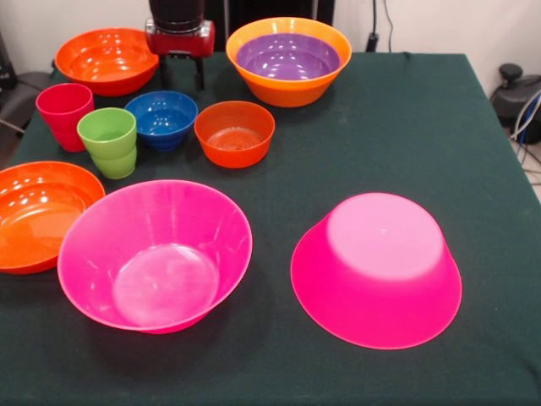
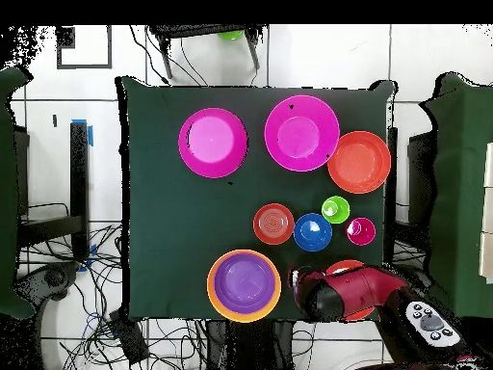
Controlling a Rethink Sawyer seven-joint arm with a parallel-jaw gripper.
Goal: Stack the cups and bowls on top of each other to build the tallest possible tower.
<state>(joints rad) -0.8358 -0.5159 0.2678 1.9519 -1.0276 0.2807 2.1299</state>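
Note:
My gripper [image 1: 182, 78] hangs at the table's far side, open and empty, between a shallow red-orange bowl [image 1: 107, 59] and the large orange bowl [image 1: 292, 91], which holds the purple bowl [image 1: 287, 57]. The red cup [image 1: 64, 114], the green cup [image 1: 108, 141], the small blue bowl [image 1: 161, 118] and the small red-orange bowl [image 1: 234, 133] stand in a row in front of it. One hot pink bowl [image 1: 155, 254] stands upright at the near left. The other hot pink bowl [image 1: 376, 269] lies upturned at the near right with nothing on it.
A second shallow red-orange bowl [image 1: 38, 211] sits at the left edge. In the overhead view the red arm [image 2: 342, 289] covers part of a shallow bowl [image 2: 344, 264] and hides the gripper. Cables and a black device [image 1: 516, 93] lie beyond the table's right edge.

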